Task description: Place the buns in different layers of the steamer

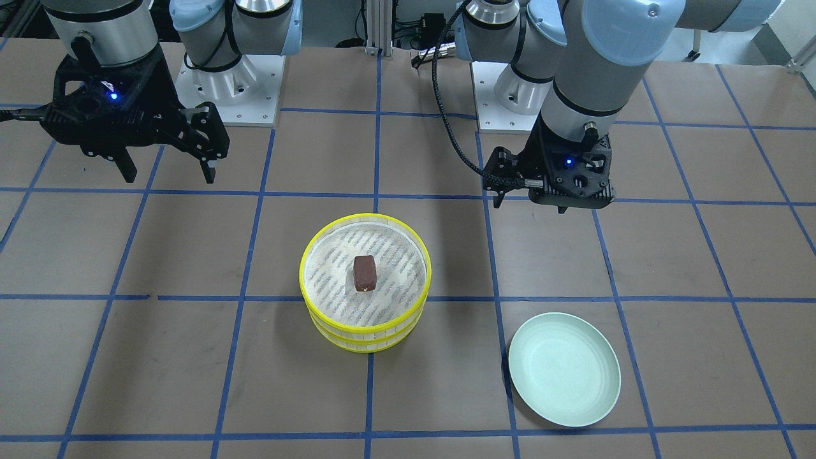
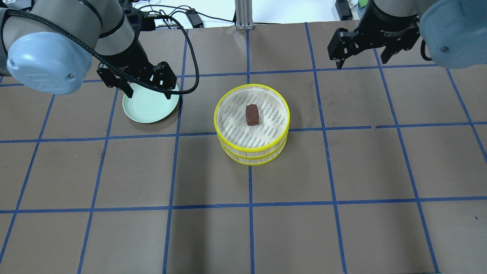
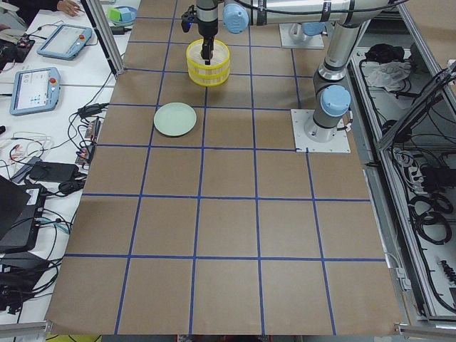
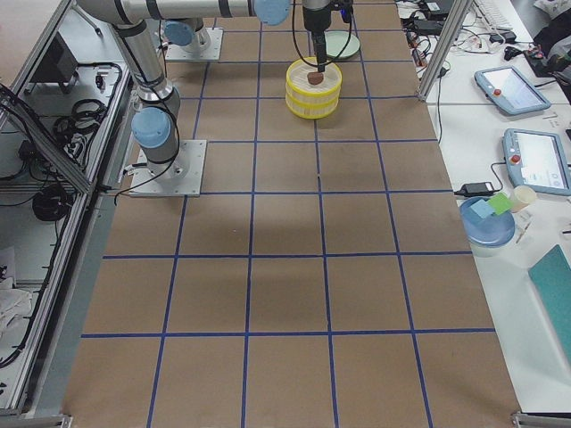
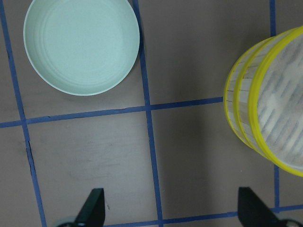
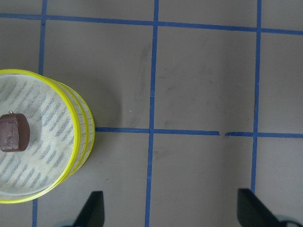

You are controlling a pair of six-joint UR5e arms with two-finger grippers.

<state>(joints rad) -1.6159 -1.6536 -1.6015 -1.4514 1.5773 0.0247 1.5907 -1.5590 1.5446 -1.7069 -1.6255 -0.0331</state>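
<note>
Two yellow-rimmed steamer layers stand stacked mid-table, the top layer [image 1: 301, 274] [image 2: 215, 114] on the lower layer [image 1: 363, 342] [image 2: 251, 158]. The dark brown bun [image 1: 364, 273] [image 2: 252, 115] [image 6: 13, 132] lies on the top layer's mesh floor. The pale cream bun is hidden. My left gripper [image 2: 146, 86] [image 1: 529, 203] [image 5: 173, 213] is open and empty, above the table by the pale green plate. My right gripper [image 2: 360, 61] [image 1: 169, 173] [image 6: 173, 213] is open and empty, raised well off to the stack's side.
The pale green plate [image 1: 564, 370] [image 2: 150, 108] [image 5: 80, 45] is empty, on the stack's left side as the robot sees it. The brown table cover carries a blue tape grid. The two arm bases [image 1: 229, 89] stand at the robot's edge.
</note>
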